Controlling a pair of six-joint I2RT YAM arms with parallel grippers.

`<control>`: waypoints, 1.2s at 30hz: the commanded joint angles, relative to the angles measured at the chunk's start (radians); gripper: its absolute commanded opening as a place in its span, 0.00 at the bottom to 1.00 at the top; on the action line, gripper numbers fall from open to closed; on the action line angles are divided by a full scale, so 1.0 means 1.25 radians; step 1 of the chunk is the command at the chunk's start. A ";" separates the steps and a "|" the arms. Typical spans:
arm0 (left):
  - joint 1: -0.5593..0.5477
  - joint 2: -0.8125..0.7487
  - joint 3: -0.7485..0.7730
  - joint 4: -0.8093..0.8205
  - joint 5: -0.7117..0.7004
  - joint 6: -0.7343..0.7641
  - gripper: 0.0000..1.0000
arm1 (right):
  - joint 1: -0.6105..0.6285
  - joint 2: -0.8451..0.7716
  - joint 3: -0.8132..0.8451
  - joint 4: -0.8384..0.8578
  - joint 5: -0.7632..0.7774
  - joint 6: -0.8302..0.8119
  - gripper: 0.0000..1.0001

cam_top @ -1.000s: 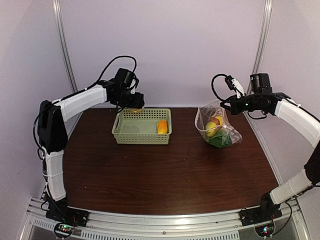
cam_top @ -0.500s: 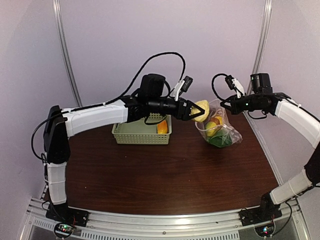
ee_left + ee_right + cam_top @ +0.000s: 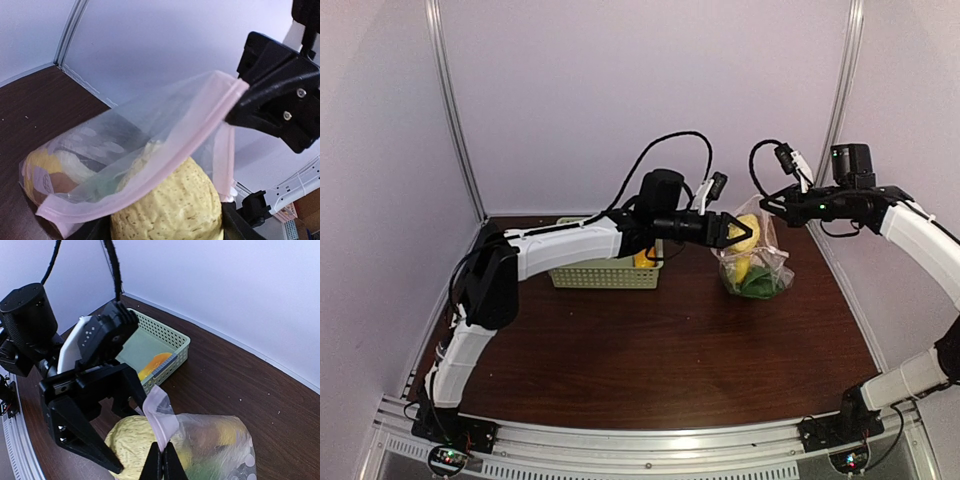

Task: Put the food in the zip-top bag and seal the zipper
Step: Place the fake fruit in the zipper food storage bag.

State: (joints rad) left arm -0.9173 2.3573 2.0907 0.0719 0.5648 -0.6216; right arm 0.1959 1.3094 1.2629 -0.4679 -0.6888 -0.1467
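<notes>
- Your left gripper [image 3: 732, 231] reaches out across the table [image 3: 650, 350] towards its far right corner. Its jaws stand fairly wide, clamped on a bumpy yellow piece [image 3: 748, 230].
- In the left wrist view that yellow piece [image 3: 170, 205] fills the space between the fingers. The pink zipper [image 3: 185, 145] drapes across its top.
- The piece is right at the bag's mouth. You cannot tell from these views how far in it sits.
- Your right gripper [image 3: 767, 201] is pinched fully closed on the bag's top edge and holds it up above the table near the right edge.
- The right wrist view shows its tips [image 3: 162, 460] closed on the folded pink strip, with the yellow piece [image 3: 127, 445] just beside them.
- The bag [image 3: 760, 265] hangs from that grip with its bottom on the table, close to the far right corner.
- Inside it you can see a green piece [image 3: 755, 285] at the bottom and yellow and orange pieces above it.
- The bag [image 3: 150, 130] is open, its mouth gaping towards the left arm.
- The basket [image 3: 161, 330] sits by the far edge, left of the bag and well apart from it, partly behind the left arm in the top view.
- One orange piece [image 3: 155, 362] lies in the basket, against its wall nearest the bag.
</notes>
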 commanded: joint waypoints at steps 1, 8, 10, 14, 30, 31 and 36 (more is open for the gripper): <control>0.003 0.036 0.075 -0.044 -0.063 -0.054 0.37 | 0.018 -0.021 -0.012 0.018 -0.093 -0.007 0.00; 0.011 0.052 0.083 -0.069 -0.107 -0.137 0.44 | 0.051 0.001 -0.022 0.007 -0.036 -0.032 0.00; 0.010 0.052 0.087 -0.084 -0.102 -0.141 0.49 | 0.054 0.004 -0.025 0.014 -0.019 -0.029 0.00; 0.006 0.047 0.087 -0.102 -0.088 -0.142 0.64 | 0.055 0.006 -0.024 0.025 -0.015 -0.021 0.00; 0.004 -0.031 0.074 -0.113 -0.038 -0.118 0.98 | 0.052 -0.001 -0.026 0.033 0.026 -0.008 0.00; 0.004 -0.047 0.067 -0.113 -0.033 -0.109 0.98 | 0.052 -0.002 -0.028 0.035 0.029 -0.006 0.00; 0.006 -0.171 -0.015 -0.100 -0.024 -0.086 0.98 | 0.046 0.002 -0.031 0.045 0.046 0.002 0.00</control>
State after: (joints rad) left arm -0.9154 2.3268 2.1334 -0.0952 0.5056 -0.7704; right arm 0.2577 1.3148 1.2320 -0.4618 -0.6621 -0.1585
